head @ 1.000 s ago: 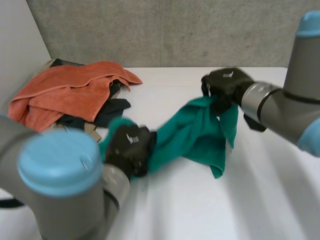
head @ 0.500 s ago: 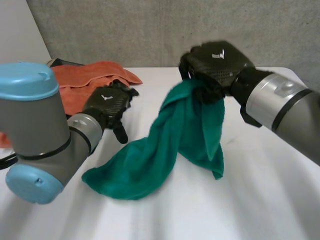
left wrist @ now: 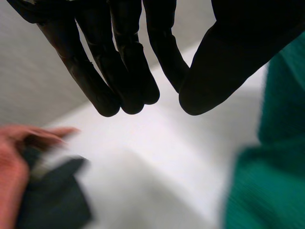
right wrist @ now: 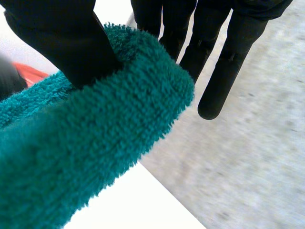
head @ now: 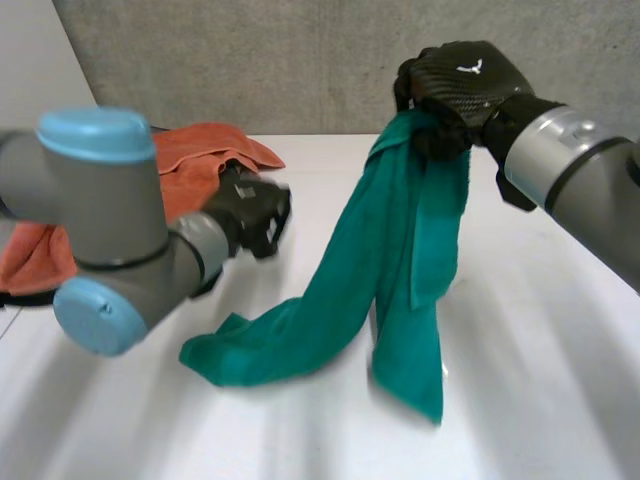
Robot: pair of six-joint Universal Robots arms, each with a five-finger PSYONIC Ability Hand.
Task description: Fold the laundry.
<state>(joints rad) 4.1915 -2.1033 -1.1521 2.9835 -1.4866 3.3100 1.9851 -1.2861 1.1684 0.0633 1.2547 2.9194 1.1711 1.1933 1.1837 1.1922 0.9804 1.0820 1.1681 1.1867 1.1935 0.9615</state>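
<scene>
My right hand (head: 460, 85) holds a teal towel (head: 400, 250) up high above the white table (head: 540, 400), pinching an upper edge between thumb and fingers. In the right wrist view the thumb (right wrist: 62, 43) presses the towel (right wrist: 95, 152) against the fingers. The towel hangs in two long folds, and its lower end lies crumpled on the table. My left hand (head: 255, 215) hovers to the left of the towel, clear of it. Its fingers (left wrist: 128, 71) and thumb are drawn close together with nothing between them; the towel (left wrist: 271, 181) is beside it.
A pile of laundry sits at the table's back left: an orange towel (head: 190, 160) over dark garments (left wrist: 52, 200). A grey wall (head: 300, 60) runs behind the table. My left arm's elbow (head: 100, 250) stands at the front left.
My right hand has lifted the teal towel higher, so it now hangs long. My left hand let go of the towel's lower end, moved back toward the wall and drew its fingers together.
</scene>
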